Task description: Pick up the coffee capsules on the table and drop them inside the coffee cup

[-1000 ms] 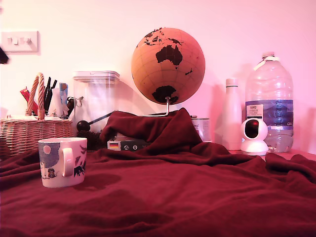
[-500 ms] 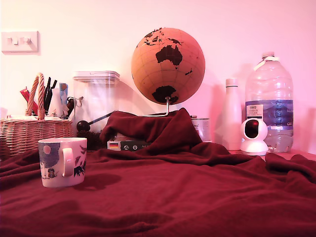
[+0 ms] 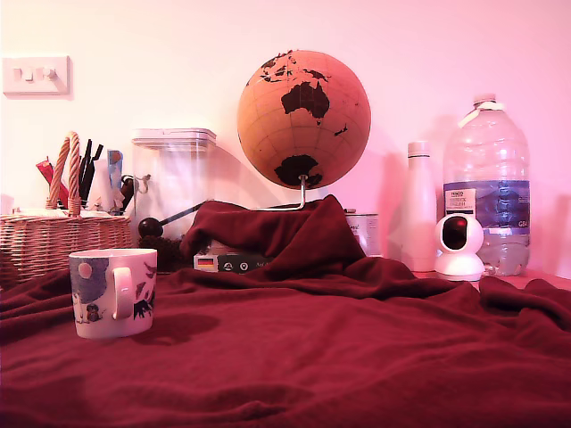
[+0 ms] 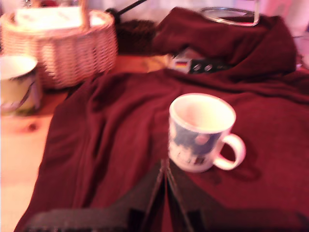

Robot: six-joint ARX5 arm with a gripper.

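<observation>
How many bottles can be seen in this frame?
2. A white bottle and a large clear water bottle stand side by side at the exterior view's right, the clear one behind a small white camera. Others could hide behind the raised cloth.

A pale wall [image 3: 446, 45] under pinkish light carries a white switch plate [image 3: 36, 74]; a globe [image 3: 303, 119] stands before it.

Cloth [image 3: 357, 348] over table: matt maroon fabric, soft, wrinkled. Coffee cup [image 3: 113, 292]: glossy white ceramic, printed. Basket [image 3: 53, 241]: rough woven wicker. Canister [image 3: 176, 192] and big bottle [image 3: 487, 187]: clear plastic. Bare tabletop [image 4: 24, 145]: pale wood. Gripper [image 4: 165, 193]: matt black
</observation>
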